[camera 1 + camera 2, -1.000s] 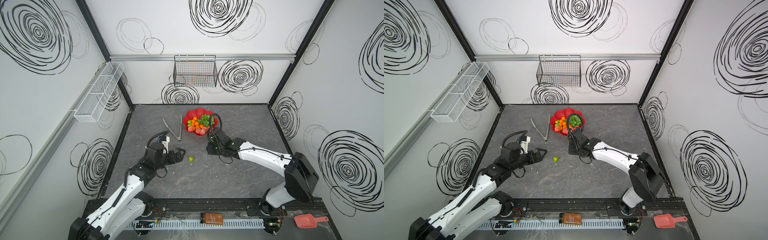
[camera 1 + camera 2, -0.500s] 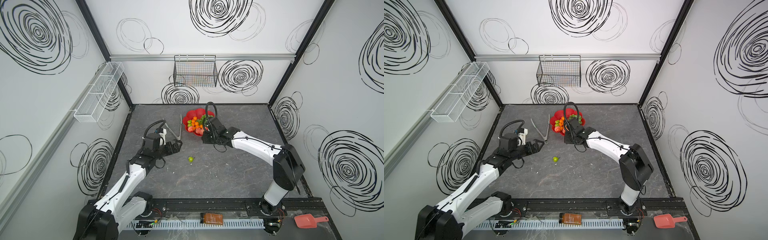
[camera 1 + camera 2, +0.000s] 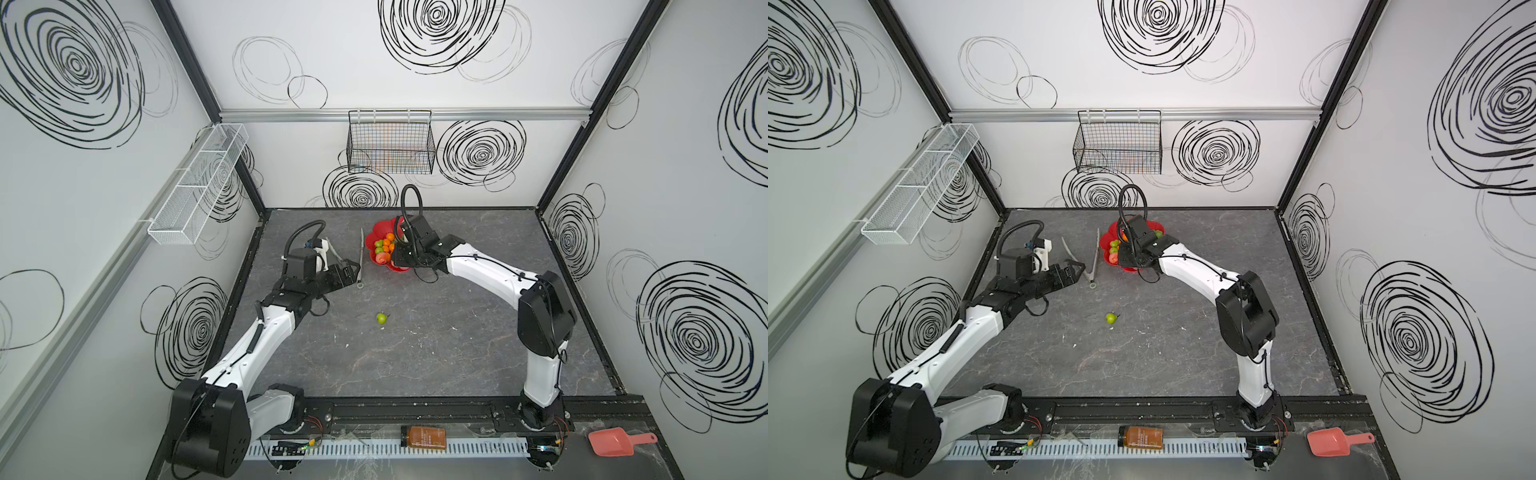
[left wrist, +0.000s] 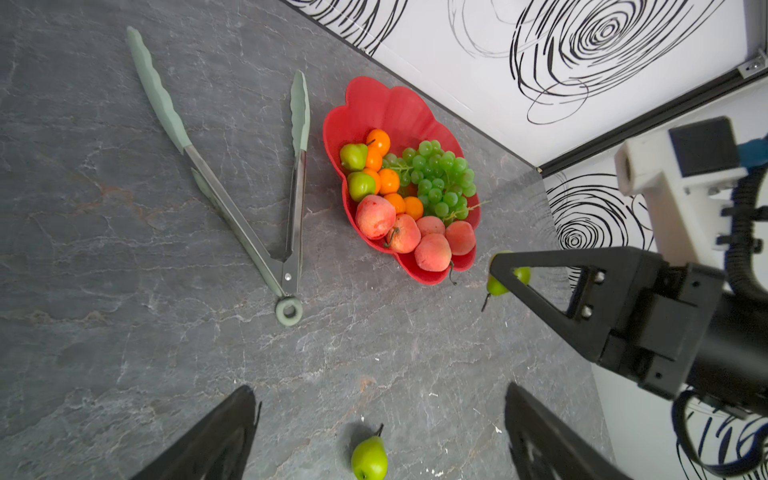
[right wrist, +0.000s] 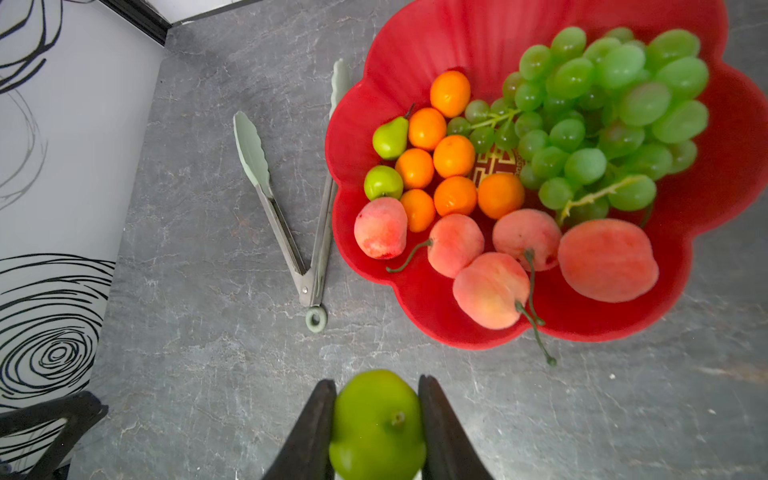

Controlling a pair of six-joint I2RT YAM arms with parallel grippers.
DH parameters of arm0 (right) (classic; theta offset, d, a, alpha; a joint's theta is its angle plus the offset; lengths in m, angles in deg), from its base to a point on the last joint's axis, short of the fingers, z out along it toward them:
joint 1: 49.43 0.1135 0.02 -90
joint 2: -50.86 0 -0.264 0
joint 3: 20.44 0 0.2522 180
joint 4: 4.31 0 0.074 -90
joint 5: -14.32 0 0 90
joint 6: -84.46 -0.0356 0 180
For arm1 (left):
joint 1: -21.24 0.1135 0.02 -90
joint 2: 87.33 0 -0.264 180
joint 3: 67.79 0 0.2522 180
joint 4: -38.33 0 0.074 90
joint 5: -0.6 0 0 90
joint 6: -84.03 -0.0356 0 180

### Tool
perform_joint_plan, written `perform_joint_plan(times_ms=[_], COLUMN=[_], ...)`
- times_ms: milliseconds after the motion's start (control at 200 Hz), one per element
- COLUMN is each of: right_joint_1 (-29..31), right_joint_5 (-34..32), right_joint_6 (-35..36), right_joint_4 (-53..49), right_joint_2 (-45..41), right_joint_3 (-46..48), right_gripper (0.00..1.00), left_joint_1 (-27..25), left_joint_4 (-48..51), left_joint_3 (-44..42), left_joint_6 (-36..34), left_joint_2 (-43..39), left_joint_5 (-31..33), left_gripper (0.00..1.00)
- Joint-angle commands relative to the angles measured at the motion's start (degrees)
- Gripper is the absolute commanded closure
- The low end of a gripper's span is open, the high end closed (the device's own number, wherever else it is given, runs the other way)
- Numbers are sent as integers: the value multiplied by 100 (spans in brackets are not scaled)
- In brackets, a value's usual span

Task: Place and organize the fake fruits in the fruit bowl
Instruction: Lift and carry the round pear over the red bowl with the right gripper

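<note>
Green plastic, glossy and round, fills the right jaws: they are clamped on a small pear (image 5: 377, 424) at its widest part, above the grey surface (image 5: 187, 291) and just outside the near rim of the red fruit bowl (image 5: 415, 50). We judge the step in hand to be carrying this fruit over the rim and setting it with its own kind. The two pears (image 5: 390, 137) already inside sit against the wall on the side nearest the tongs (image 5: 282, 224), next to the tangerines (image 5: 453, 156); that is where we would aim. The peaches (image 5: 490, 291) crowd the near edge with wiry stems sticking out, so we should pass over them with height to spare, not skim them; the grapes (image 5: 602, 104) fill the far side and leave little room there. The free pocket by the pears looks tight and the wall slopes, so we should lower until the fruit nearly touches, then part the jaws slowly; released from height, a smooth ball like this would probably roll or knock a tangerine loose. The left jaws stand apart and empty above the surface, with a loose pear (image 4: 369, 457) lying on it just ahead of them, well apart from the bowl; the task is close to done but not finished.
</note>
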Motion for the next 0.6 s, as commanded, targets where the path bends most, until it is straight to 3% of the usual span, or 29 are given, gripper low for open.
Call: perform_joint_plan(times_ms=[0, 390, 595], right_joint_1=[-64, -418, -624], right_joint_5=[-2, 343, 564], right_joint_6=[132, 505, 524], right_joint_4=[-229, -438, -306], right_joint_2=[331, 1744, 2397], right_joint_3=[-497, -2296, -3113], right_gripper=[70, 70, 69], left_joint_1=[70, 107, 24], left_joint_4=[-407, -719, -844], left_joint_3=[418, 1224, 1612], left_joint_6=[-66, 244, 466], left_joint_2=[245, 1364, 1803], left_joint_5=[-57, -150, 174], left_gripper=[4, 4, 4])
